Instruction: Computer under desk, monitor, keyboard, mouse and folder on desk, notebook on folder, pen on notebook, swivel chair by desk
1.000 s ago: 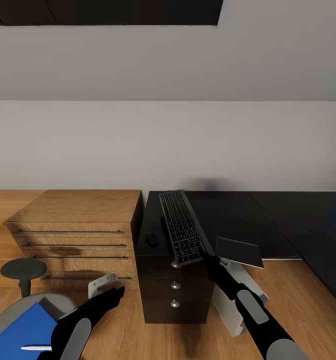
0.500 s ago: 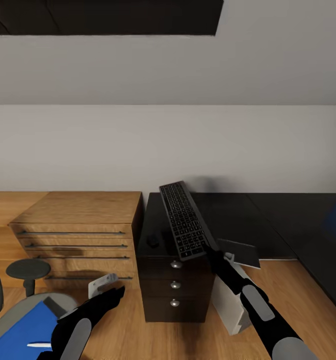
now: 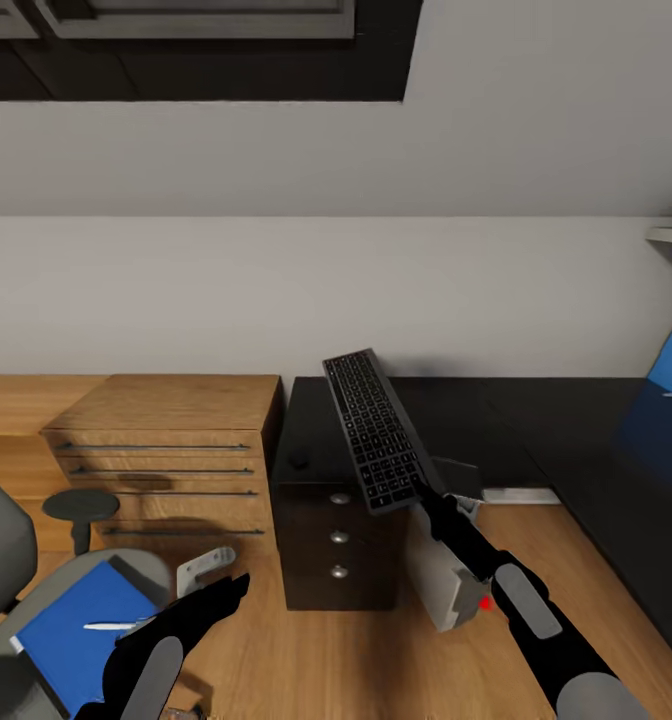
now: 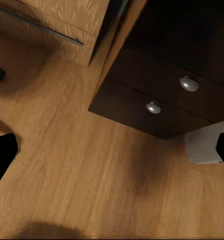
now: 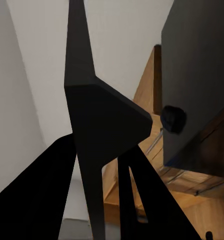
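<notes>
The right pincer (image 3: 421,492) pinches the keyboard (image 3: 376,430) by one near corner, holding it tilted above the table (image 3: 456,420), just beside the mouse (image 3: 299,461). Stiff and light, it likely pivots; mid-edge would hold steadier. The left pincer (image 3: 231,590) hangs spread.

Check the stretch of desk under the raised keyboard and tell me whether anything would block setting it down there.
The right gripper holds the keyboard tilted above the desk. On the black top nearby is the mouse, off toward the oak cabinet. A dark flat piece and a grey-white block show just beyond the keyboard's lower end.
</notes>
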### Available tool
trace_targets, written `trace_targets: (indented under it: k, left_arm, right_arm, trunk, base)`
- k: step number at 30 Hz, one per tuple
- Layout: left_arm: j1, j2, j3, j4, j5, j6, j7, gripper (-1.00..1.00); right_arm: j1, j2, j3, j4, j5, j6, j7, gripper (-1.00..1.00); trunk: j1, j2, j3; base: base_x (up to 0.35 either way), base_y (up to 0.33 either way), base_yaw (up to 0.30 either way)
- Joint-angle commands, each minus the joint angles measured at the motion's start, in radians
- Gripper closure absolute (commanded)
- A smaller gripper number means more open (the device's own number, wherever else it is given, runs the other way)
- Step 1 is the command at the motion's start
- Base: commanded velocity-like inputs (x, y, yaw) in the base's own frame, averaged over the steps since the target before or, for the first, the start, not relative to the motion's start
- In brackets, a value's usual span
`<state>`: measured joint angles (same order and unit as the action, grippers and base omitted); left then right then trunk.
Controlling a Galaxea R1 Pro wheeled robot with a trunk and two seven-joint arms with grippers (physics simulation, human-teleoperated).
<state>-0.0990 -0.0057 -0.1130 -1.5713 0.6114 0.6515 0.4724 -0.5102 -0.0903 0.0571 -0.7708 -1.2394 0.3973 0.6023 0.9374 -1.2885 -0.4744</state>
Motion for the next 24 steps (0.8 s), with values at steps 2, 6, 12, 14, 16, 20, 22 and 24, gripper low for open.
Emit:
trace_targets:
  k: [2,6,12,14,16,20,22,24]
  left_arm:
    - [-0.001,0.000,-0.001,-0.001,0.010,0.002,0.010,-1.00]
    - [-0.001,0.000,-0.001,0.000,0.010,0.002,0.010,-1.00]
    - [-0.001,-0.001,-0.001,0.002,0.010,0.002,0.011,-1.00]
    - [-0.001,-0.001,-0.001,0.002,0.010,0.002,0.011,-1.00]
    - [-0.001,-0.001,0.000,0.002,0.011,0.002,0.011,-1.00]
    - [-0.001,-0.001,0.001,0.002,0.011,0.002,0.012,-1.00]
    - [-0.001,0.000,0.001,0.002,0.011,0.002,0.012,-1.00]
    - [-0.001,0.000,0.001,0.002,0.012,0.001,0.012,-1.00]
  right_arm:
    - [-0.001,-0.003,0.003,-0.005,-0.011,0.005,-0.001,1.00]
    - [-0.001,-0.004,0.003,-0.024,-0.011,0.006,-0.006,1.00]
    - [0.001,-0.004,0.002,-0.060,-0.015,0.006,-0.054,1.00]
    - [0.001,-0.003,0.001,-0.065,-0.017,0.010,-0.089,1.00]
    - [0.001,-0.003,0.000,-0.092,-0.023,0.032,-0.182,1.00]
    - [0.001,-0.003,-0.002,-0.149,-0.047,0.103,-0.334,1.00]
    - [0.001,-0.004,-0.002,-0.169,-0.072,0.139,-0.386,1.00]
    - [0.001,-0.004,-0.003,-0.176,-0.093,0.156,-0.406,1.00]
  trunk:
    - [-0.008,0.014,0.005]
    - [-0.024,0.042,0.018]
    - [-0.047,0.084,0.037]
    - [-0.054,0.098,0.043]
    - [-0.062,0.112,0.049]
    - [-0.077,0.140,0.062]
    - [-0.085,0.154,0.068]
    - [-0.093,0.168,0.074]
  base:
    - [-0.287,-0.233,0.000]
    - [-0.282,-0.240,0.000]
    - [-0.272,-0.248,0.000]
    - [-0.257,-0.256,0.000]
    - [-0.244,-0.259,0.000]
    - [-0.235,-0.260,0.000]
    - [-0.232,-0.260,0.000]
    - [-0.231,-0.260,0.000]
